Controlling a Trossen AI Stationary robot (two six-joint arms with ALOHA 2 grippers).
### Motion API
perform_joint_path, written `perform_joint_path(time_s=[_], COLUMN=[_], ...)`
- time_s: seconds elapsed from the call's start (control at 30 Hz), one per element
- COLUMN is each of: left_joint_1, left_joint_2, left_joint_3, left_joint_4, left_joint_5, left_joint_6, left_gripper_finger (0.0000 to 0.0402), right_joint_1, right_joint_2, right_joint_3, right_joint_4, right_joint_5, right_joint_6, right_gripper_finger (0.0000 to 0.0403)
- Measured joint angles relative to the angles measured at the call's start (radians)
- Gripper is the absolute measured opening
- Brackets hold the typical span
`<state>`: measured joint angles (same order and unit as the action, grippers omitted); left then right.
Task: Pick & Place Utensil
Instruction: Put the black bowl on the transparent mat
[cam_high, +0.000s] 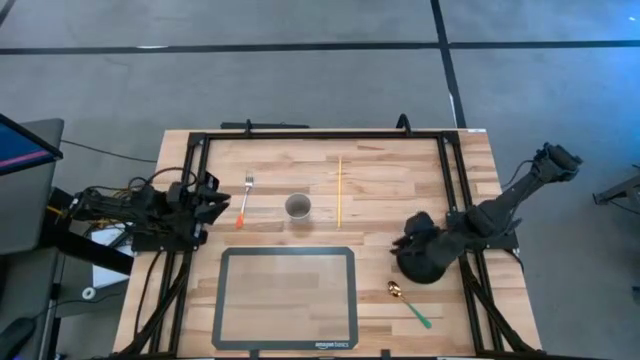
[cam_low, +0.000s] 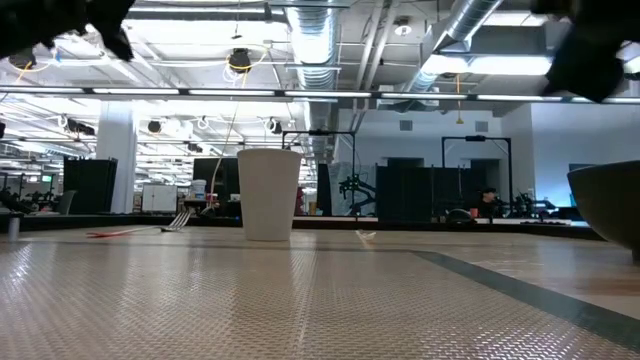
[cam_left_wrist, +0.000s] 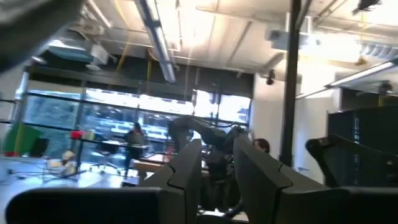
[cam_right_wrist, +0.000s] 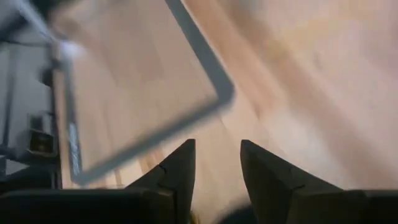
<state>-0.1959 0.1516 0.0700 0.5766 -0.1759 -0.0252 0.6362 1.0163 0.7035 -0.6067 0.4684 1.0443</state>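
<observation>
Right gripper (cam_high: 408, 243): fingers (cam_right_wrist: 177, 171) apart with a bare gap between them, nothing held, hanging low above the bare wood at the table's right, near the right edge of the grey-framed mat (cam_high: 287, 252). Just in front of it toward the front edge, the green-handled spoon (cam_high: 410, 303), bowl nearer the mat, handle running out toward the front right corner, lying flat on the wood.

Left gripper (cam_high: 215, 200): fingers (cam_left_wrist: 186, 168) parted too, empty, moving at the table's left edge and aimed level across the room.

Farther out: orange-handled fork (cam_high: 244, 199) just beside that left gripper, tines toward the far edge; small white cup (cam_high: 298, 207) upright near mid-table; a thin yellow stick (cam_high: 340, 190) lying straight to the cup's right.

Judged step: reach for the spoon with the right arm, not yet over it. Best done by swinging the wrist over the handle's middle, turning the jaws across the handle rather than along it, then dropping until the tips nearly brush the wood before closing. A thin, flat handle is likely to slip or pivot if pinched near the bowl end; likely target the cup or the mat, which of the two unclear.
</observation>
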Motion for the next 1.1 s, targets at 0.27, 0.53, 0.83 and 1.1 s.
perform_joint_path(time_s=[0.27,0.53,0.83,1.1], left_joint_1=[0.000,0.000,0.001,0.002], left_joint_2=[0.434,0.690,0.692,0.689], left_joint_3=[0.308,0.461,0.467,0.467], left_joint_4=[-0.265,-0.293,-0.291,-0.292], left_joint_5=[0.001,-0.042,-0.114,-0.115], left_joint_6=[0.081,0.184,0.186,0.186], left_gripper_finger=[0.0094,0.0094,0.0094,0.0094], right_joint_1=[0.079,0.089,0.087,0.104], right_joint_2=[0.184,0.294,0.277,0.231], right_joint_3=[0.052,0.053,0.053,0.054], right_joint_4=[-0.162,-0.109,-0.115,-0.090], right_joint_5=[-0.143,-0.208,-0.210,-0.135], right_joint_6=[0.354,0.364,0.348,0.327], right_gripper_finger=[0.0119,0.0118,0.0118,0.0118])
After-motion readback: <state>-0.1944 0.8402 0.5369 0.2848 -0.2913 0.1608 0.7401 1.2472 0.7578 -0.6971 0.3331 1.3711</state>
